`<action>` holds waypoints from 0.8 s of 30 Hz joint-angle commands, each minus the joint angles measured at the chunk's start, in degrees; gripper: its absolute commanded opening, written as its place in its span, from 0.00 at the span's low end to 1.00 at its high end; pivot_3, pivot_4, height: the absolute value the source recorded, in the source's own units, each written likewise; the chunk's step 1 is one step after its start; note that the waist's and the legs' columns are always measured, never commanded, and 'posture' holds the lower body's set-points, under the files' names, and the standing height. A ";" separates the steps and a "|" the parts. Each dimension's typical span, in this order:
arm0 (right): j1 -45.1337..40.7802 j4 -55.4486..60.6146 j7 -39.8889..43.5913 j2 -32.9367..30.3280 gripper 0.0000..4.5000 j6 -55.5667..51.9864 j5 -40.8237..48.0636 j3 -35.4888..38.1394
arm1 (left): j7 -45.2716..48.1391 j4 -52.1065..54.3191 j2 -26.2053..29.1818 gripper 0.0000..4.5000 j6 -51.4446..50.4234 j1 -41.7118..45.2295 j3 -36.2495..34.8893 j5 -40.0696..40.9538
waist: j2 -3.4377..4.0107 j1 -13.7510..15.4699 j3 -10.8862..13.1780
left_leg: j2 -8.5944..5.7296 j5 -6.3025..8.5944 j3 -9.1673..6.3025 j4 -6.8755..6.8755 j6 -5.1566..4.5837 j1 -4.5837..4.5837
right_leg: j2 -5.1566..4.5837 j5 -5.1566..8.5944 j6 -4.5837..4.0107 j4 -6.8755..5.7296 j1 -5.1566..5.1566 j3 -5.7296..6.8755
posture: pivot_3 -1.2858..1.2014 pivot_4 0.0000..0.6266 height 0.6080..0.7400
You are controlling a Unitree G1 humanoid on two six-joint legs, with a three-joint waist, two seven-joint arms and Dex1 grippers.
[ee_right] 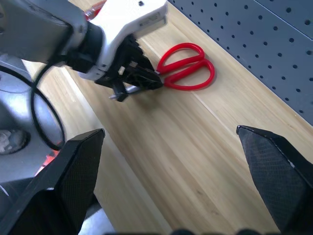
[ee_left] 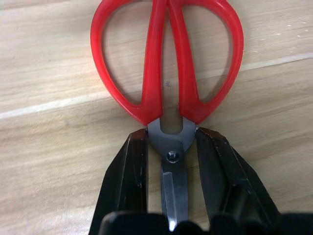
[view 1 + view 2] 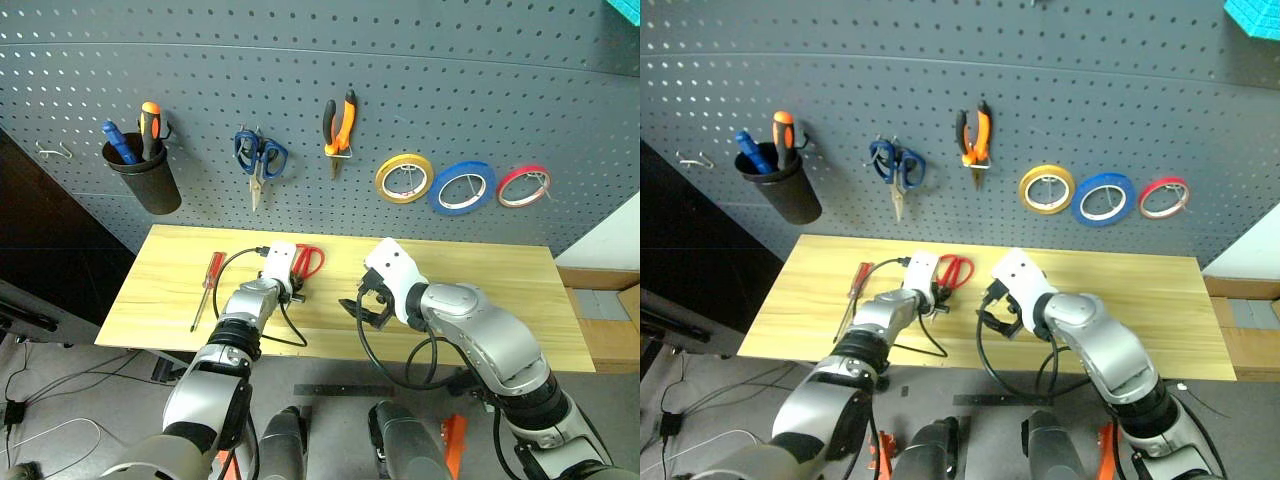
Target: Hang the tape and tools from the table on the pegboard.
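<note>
The left arm reaches forward and down over the bench (image 3: 480, 290), its left claw (image 2: 171, 147) closed on the red-handled scissors (image 2: 166, 58) at the pivot, one black finger (image 2: 124, 181) on each side of the blades; the scissors lie flat on the bench with their handles pointing away from the claw, toward the pegboard (image 3: 420, 80). The right arm is bent inward beside it, its right claw (image 3: 366, 310) held above the bench with its fingers (image 1: 73, 176) spread wide and nothing between them. One slim red-handled screwdriver (image 3: 207, 285) lies on the bench to the left of the left claw, apart from it. Beyond both claws, the pegboard carries three tape rolls in a row: yellow roll (image 3: 404, 178), blue tape (image 3: 462, 187) and red roll (image 3: 524, 186). It also carries one pair of pliers (image 3: 339, 125) and one pair of blue-handled scissors (image 3: 259, 158). One black cup (image 3: 145, 178) hangs at the far left, holding an orange-handled screwdriver (image 3: 151, 125) and a blue-handled tool (image 3: 117, 141).
</note>
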State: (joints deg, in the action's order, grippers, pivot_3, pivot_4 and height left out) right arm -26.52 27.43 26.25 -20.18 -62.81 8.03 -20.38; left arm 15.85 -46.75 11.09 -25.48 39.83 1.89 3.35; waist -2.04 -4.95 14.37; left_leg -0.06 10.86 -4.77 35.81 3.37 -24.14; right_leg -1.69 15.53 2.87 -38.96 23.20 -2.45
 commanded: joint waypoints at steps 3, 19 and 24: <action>-1.33 4.67 1.55 -1.38 1.00 0.65 2.26 2.90 | 1.28 9.97 0.14 0.24 3.56 -6.16 -1.81 1.30 | 0.00 -0.04 0.00 | 0.00 0.00 0.00 -0.03 0.00 0.00 | -0.01 0.00 0.00 0.01 0.01 0.00 | 0.46 0.40 1.00; -0.69 8.66 4.53 -5.89 1.00 17.11 5.24 12.94 | 3.09 57.91 11.14 0.24 23.88 -33.66 -5.34 -2.36 | 0.06 0.03 0.14 | 0.58 0.05 0.13 -0.13 0.08 -0.13 | 0.05 0.01 -0.03 0.23 0.12 -0.03 | 0.46 0.39 1.00; -1.30 7.85 5.20 -5.31 1.00 19.30 7.35 14.32 | 0.58 63.16 14.32 0.24 28.17 -34.48 -10.47 -4.53 | 0.08 0.13 0.15 | 0.63 0.05 0.16 -0.14 0.08 -0.13 | 0.10 0.02 -0.04 0.27 0.12 -0.05 | 0.47 0.38 1.00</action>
State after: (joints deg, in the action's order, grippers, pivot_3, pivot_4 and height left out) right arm -26.56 34.00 31.16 -25.72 -45.30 14.67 -7.81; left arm 17.73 13.33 24.68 0.35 5.10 -6.58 -0.24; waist -1.97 -4.82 14.52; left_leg 0.57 10.91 -4.61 35.68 3.45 -24.27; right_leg -1.59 15.55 2.83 -38.69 23.32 -2.50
